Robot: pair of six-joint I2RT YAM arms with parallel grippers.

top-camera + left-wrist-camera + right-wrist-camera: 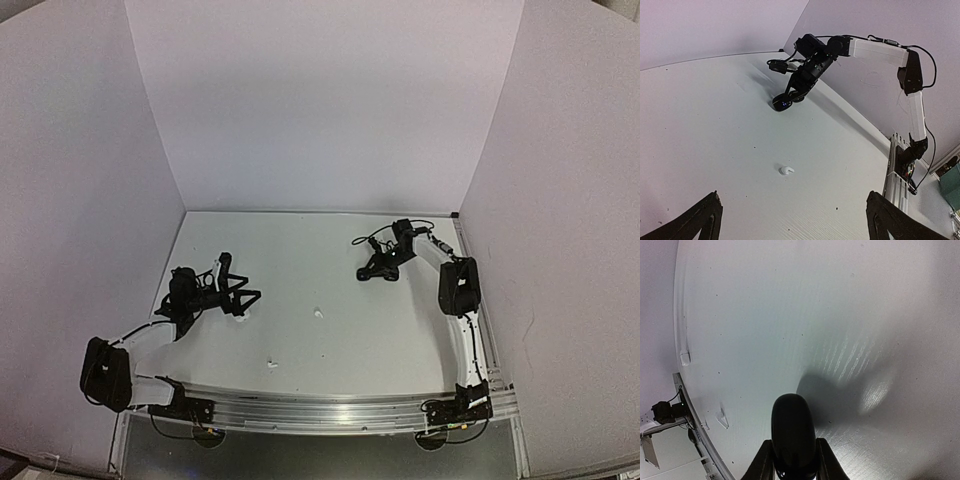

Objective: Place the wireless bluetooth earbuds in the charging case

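- Right gripper (793, 462) clamped on black case (792, 430), low over table (300, 250)
- Left gripper (794, 197) spread wide, empty
- White earbud (786, 170) lies clear between them; overhead shows a second bud (271, 363), unseen from left wrist

Left arm (150, 330) and right arm (466, 340): white tubular links, bulky black joint housings at elbow and wrist, black bases on a ribbed aluminium rail (330, 408). Thin black cable (929, 65) runs outside the right arm's links, looping loose at the wrist. Left gripper (248, 302) all black; its fingers (702, 220) matte, tapering to blunt tips. Right gripper (375, 272) fingers (826, 460) likewise black, rounded edges.
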